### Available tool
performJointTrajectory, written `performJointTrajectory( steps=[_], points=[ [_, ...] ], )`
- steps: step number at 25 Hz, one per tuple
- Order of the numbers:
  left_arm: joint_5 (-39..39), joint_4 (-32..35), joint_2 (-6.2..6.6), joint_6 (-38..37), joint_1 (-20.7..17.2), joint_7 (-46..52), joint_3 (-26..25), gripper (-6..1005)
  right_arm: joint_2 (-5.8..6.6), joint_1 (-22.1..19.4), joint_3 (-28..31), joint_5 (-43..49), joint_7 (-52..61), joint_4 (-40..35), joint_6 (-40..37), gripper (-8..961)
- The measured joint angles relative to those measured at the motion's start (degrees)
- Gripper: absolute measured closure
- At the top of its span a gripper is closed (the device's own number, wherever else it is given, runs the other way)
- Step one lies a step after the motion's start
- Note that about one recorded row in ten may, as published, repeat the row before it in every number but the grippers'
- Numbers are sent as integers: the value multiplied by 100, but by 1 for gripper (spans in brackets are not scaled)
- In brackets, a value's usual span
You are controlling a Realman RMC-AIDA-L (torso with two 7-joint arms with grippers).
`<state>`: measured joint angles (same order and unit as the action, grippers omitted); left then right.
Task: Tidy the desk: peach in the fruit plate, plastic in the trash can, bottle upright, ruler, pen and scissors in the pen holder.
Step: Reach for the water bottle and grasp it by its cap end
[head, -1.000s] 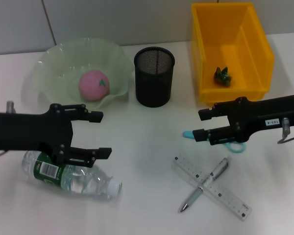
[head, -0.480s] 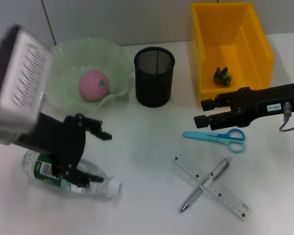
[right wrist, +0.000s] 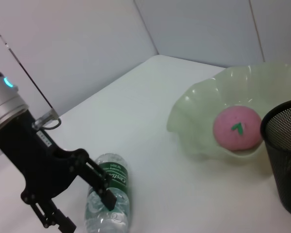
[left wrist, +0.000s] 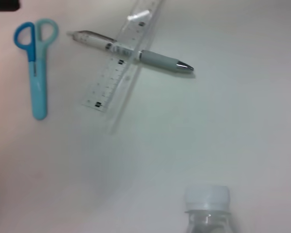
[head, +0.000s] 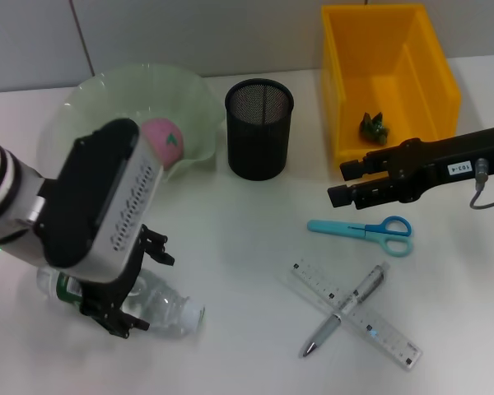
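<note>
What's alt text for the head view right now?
The left hand straddles a plastic bottle lying on its side on a white desk, fingers open. The right hand hovers above blue scissors; nearby, a pen crosses a ruler.

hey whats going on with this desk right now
A two-armed robot is tidying it. The left gripper is down at the bottle, lying on its side, fingers open astride it. The right gripper hangs above the scissors and holds nothing. The peach already sits in the fruit plate and the plastic in the yellow bin. Ruler, pen and scissors lie outside the pen holder.
</note>
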<state>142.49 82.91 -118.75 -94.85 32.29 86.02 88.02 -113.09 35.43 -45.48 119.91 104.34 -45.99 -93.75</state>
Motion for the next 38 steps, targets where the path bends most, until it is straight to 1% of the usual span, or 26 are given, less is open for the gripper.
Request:
performJointTrajectory(
  steps=[7,14,15,17,24,36,38],
  points=[
    [24,56,-9,107,3,170,474,257,0,-11,-3,6,59,3,11,243],
    [29,18,-26,484,-36,379,950,260,-30,-43,-5,122,77,-1,-5,243],
    [29,18,-26,484,-36,379,950,260,-35,-46,-5,143,77,-2,3,243],
    [46,-138,-30,665,3,527,1193,261,-44,-51,-6,183,78,-2,14,244],
    [76,-353,-36,861,59,566,1332,264,-61,-63,-5,232,78,3,24,244],
    [208,-436,-33,1002,105,590,1460,268,-73,-21,-5,279,75,3,24,244],
    [209,-436,-34,1008,118,591,1482,294,-73,-20,-5,281,72,3,24,244]
  ],
)
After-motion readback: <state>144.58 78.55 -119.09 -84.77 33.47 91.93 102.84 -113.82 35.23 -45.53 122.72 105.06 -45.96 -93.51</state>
